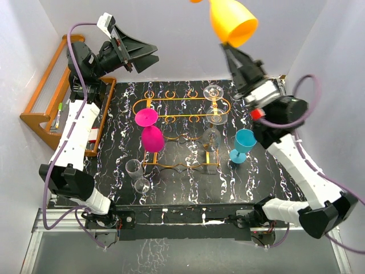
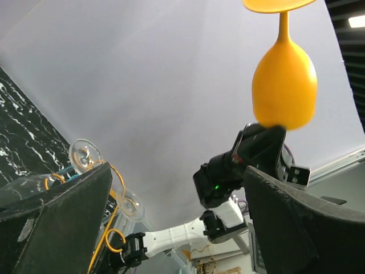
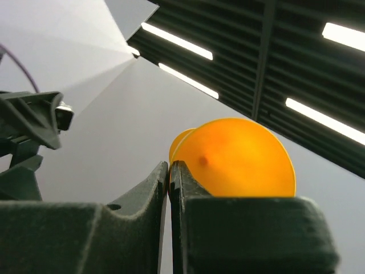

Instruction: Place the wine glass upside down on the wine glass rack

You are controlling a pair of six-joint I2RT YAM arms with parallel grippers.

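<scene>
My right gripper is shut on the rim of an orange wine glass and holds it high above the table, bowl opening down and foot up. The glass also shows in the left wrist view and the right wrist view, where the gripper pinches its thin rim. The wine glass rack, thin gold wire, stands mid-table well below. A pink glass hangs on its left and clear glasses on its right. My left gripper is open, empty and raised at the back left.
A blue glass stands upright right of the rack. Two clear glasses sit on the black mat near the rack's front left. An orange wooden slatted rack stands at the far left. White walls enclose the table.
</scene>
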